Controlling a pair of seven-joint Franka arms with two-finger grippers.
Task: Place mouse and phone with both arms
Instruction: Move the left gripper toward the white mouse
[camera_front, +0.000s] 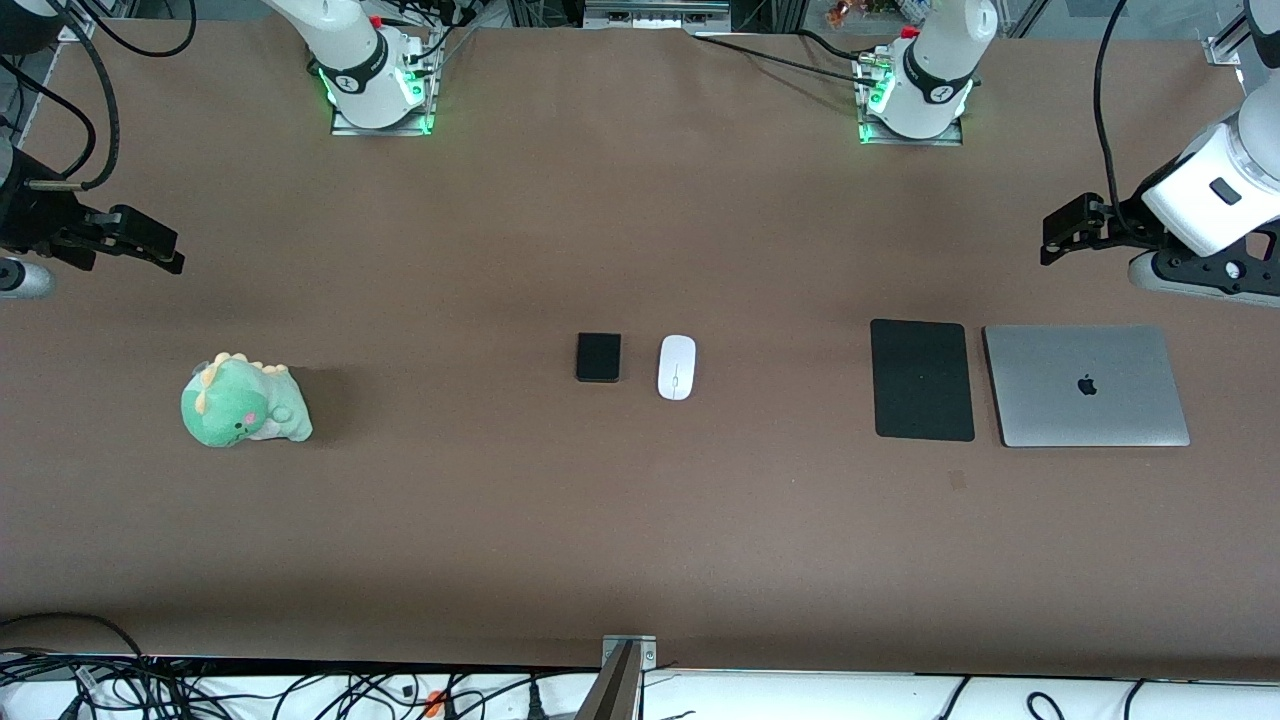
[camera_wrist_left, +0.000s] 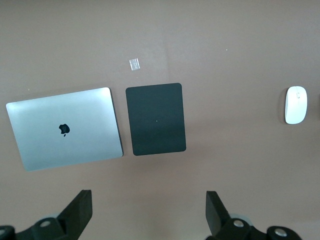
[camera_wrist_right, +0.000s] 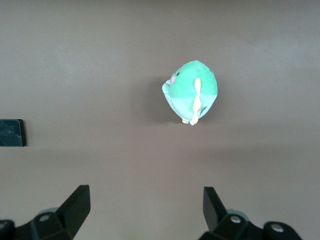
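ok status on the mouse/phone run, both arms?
Left gripper and right gripper open, up at their table ends, holding nothing. Mouse and phone side by side mid-table, untouched. Nothing in the way.

On the brown table (camera_front: 640, 540), a small black rounded-corner phone (camera_front: 598, 357) lay at the centre of the frame, just beside a glossy white oval mouse (camera_front: 676, 367). At centre right, a flat black mouse pad (camera_front: 922, 379) sat just beside a closed silver laptop (camera_front: 1085, 385). A green plush dinosaur (camera_front: 243, 401) rested at lower left. The right gripper (camera_front: 150, 245) hung at the frame's left edge, the left gripper (camera_front: 1065, 230) at its right edge, both over bare table.
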